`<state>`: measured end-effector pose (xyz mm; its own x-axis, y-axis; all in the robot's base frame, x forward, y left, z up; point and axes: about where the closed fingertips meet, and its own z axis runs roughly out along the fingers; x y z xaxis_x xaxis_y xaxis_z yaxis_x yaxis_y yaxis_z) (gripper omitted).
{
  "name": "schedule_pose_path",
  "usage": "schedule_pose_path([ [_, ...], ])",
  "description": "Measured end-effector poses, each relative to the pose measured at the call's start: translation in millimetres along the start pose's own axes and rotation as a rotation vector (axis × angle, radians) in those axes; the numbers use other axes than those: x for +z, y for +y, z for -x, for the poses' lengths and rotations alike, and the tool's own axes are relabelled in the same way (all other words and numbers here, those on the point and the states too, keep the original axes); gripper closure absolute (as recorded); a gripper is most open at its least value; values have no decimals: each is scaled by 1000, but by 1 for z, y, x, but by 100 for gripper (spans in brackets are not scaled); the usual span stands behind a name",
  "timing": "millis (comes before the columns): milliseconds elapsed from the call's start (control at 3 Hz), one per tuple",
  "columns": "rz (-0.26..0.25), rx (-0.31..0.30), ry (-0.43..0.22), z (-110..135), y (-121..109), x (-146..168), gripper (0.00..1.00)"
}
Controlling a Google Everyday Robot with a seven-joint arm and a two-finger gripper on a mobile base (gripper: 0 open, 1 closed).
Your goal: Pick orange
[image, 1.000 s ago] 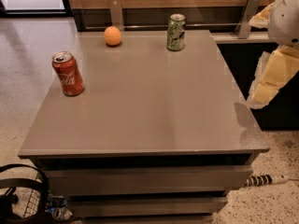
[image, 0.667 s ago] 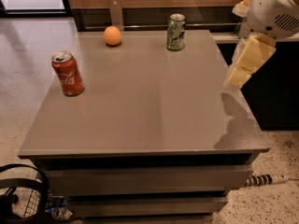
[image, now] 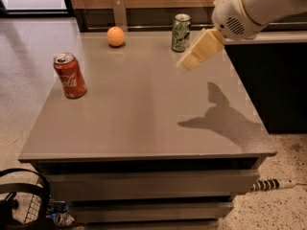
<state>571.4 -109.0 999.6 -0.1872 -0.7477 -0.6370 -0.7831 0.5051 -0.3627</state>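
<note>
Locate the orange [image: 115,36] at the far edge of the grey table [image: 144,128], left of centre and just in front of a grey upright post [image: 118,11]. It rests on the surface with nothing touching it.

Note the gripper [image: 185,63]: it hangs above the far right part of the table, angled down and to the left, well apart from the orange. It is wide open. It holds nothing.

A green can [image: 181,32] stands upright just behind the gripper. A red cola can [image: 70,75] stands upright near the left edge.
</note>
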Motion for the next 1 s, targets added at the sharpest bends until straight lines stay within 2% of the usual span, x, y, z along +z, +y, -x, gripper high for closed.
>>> schedule_pose_path([
  [333, -67, 67, -68, 15, 9, 18, 0],
  [667, -123, 74, -127, 30, -4, 18, 0],
  [1000, -122, 73, -128, 31, -5, 20, 0],
])
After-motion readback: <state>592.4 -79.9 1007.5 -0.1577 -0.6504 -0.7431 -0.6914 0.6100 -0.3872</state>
